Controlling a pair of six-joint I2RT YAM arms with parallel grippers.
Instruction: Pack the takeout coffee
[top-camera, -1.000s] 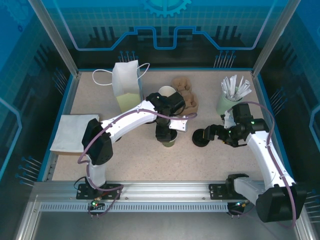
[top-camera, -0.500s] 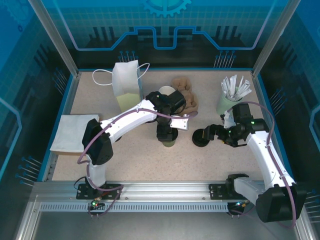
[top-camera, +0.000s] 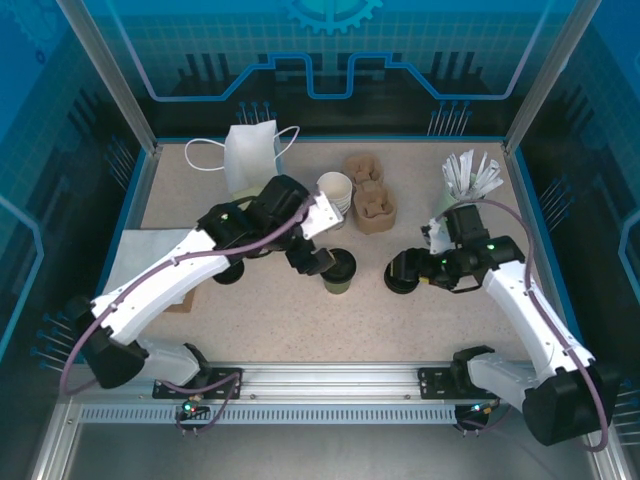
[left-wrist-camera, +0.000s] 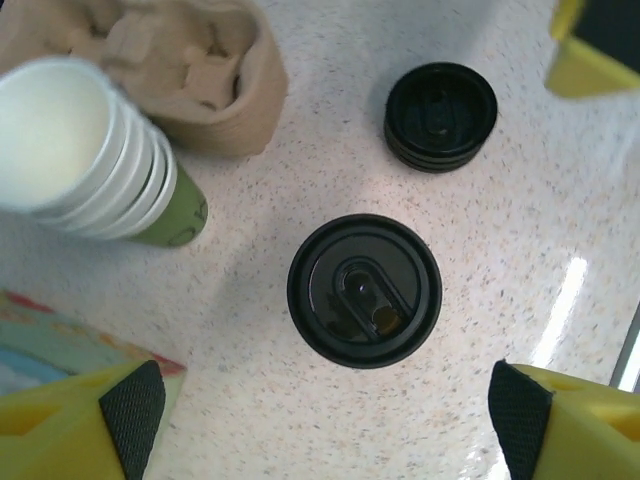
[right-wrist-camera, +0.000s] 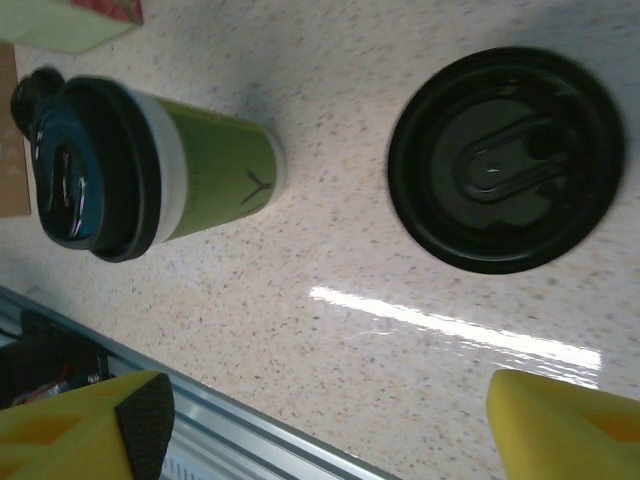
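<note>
Left gripper (left-wrist-camera: 325, 410) spread wide with the lidded takeout coffee (left-wrist-camera: 364, 291) straight below it, right gripper (right-wrist-camera: 320, 420) spread over the spare lids (right-wrist-camera: 506, 160); an off-centre squeeze could tip it, pop the lid, or clip the cup stack (left-wrist-camera: 90, 160) beside it.

We see the takeout coffee (top-camera: 340, 273), green with a black lid on, standing upright in the middle of the tabletop (top-camera: 270, 310). The left gripper (top-camera: 320, 262) hangs above it. The right gripper (top-camera: 414, 267) hovers at a stack of black lids (top-camera: 398, 283) to the coffee's right. Behind stand nested cups (top-camera: 335, 190), cardboard carriers (top-camera: 368, 200) and a white bag (top-camera: 250, 155).
</note>
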